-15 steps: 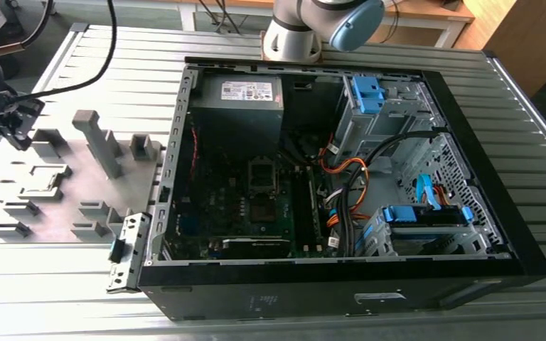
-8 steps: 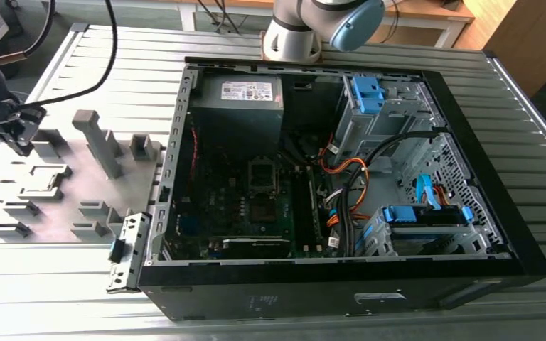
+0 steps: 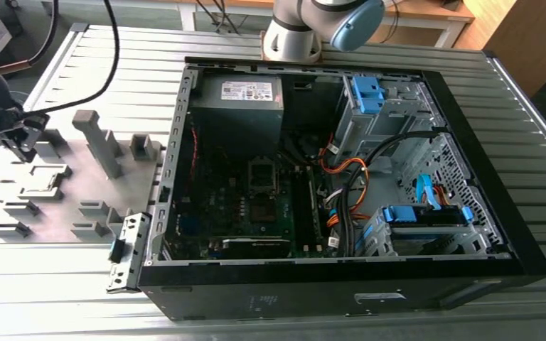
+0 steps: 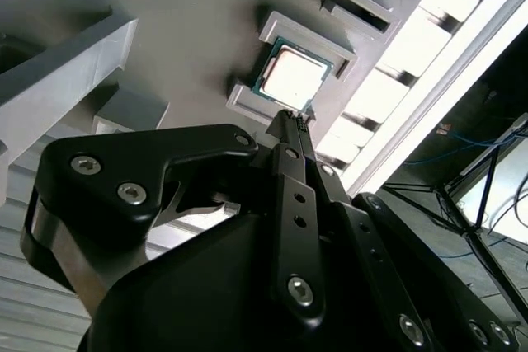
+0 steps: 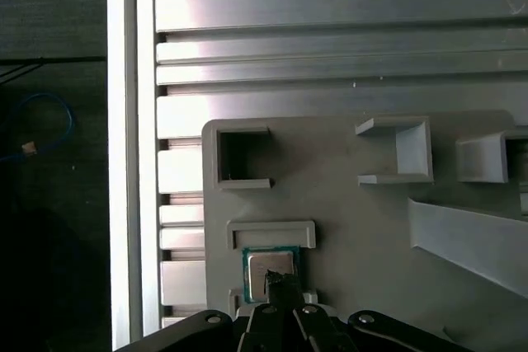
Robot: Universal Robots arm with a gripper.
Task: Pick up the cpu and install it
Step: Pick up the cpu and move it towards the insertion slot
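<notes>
The hand (image 3: 23,145) stands over the grey fixture plate (image 3: 97,195) at the exterior view's left. The plate lies on the slatted metal table (image 3: 65,298), just beside the open computer case (image 3: 500,234).

Hand: in both wrist views the fingers are drawn together into one narrow tip (image 4: 293,117) (image 5: 283,279), with nothing seen between them.

Cpu: in both wrist views the cpu (image 4: 293,78) (image 5: 266,263) lies flat on the fixture plate (image 5: 355,228), pale metal face up with a green edge around it. It is seated between two low grey brackets (image 5: 271,232), one on either side. It is outside the case and not lifted.

Relation: the tip of the hand is directly over the cpu's face, near one edge. Whether it touches the chip cannot be told from these views.

Case: it lies on its side with the panel off. The motherboard (image 3: 254,206) is exposed on the floor of the case, and the grey power-supply box (image 3: 237,99) sits at the far end. The arm's base (image 3: 297,32) is mounted on the table beyond the case.
</notes>
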